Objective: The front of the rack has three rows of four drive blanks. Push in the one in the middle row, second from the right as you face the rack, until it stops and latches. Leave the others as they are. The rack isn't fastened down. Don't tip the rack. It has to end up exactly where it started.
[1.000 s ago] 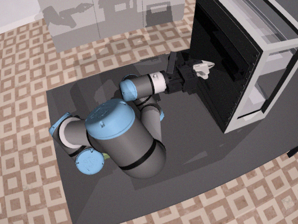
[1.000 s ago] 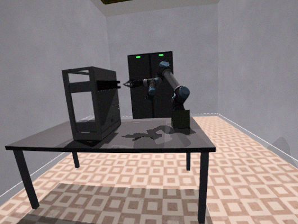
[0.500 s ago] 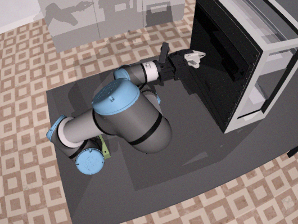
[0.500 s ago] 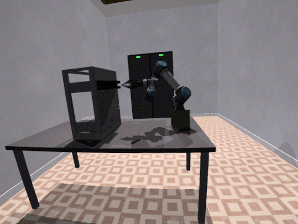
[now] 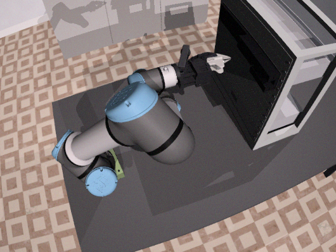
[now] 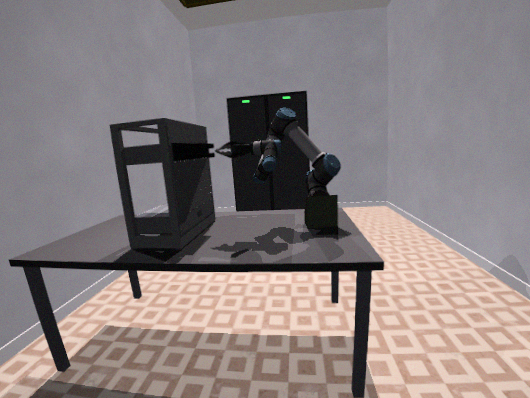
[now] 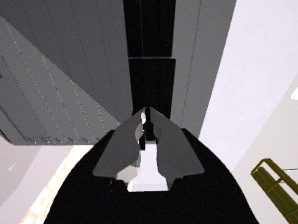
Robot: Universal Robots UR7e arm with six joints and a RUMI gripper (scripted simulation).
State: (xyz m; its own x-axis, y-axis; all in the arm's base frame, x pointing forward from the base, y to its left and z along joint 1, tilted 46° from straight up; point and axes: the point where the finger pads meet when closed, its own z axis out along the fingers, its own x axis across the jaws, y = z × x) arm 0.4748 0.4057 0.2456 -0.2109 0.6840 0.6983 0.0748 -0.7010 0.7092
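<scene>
The dark open-frame rack [image 6: 162, 182] stands on the left half of the black table; it also shows in the top view [image 5: 272, 63]. A band of black drive blanks [image 6: 192, 150] sticks out from its front face, high up. My gripper [image 6: 220, 149] is shut and empty. It points level at the front end of that band. I cannot tell whether the tip touches it. From above, the fingertips [image 5: 226, 59] sit just in front of the rack's black face. In the wrist view the shut tips [image 7: 146, 112] point at a dark blank [image 7: 150, 85] in a vertical strip.
The arm's base block [image 6: 321, 212] stands on the table at the right rear. A dark cabinet stands behind the table. The rack is near the table's left edge. A yellow-green bracket [image 7: 275, 185] shows at the wrist view's lower right.
</scene>
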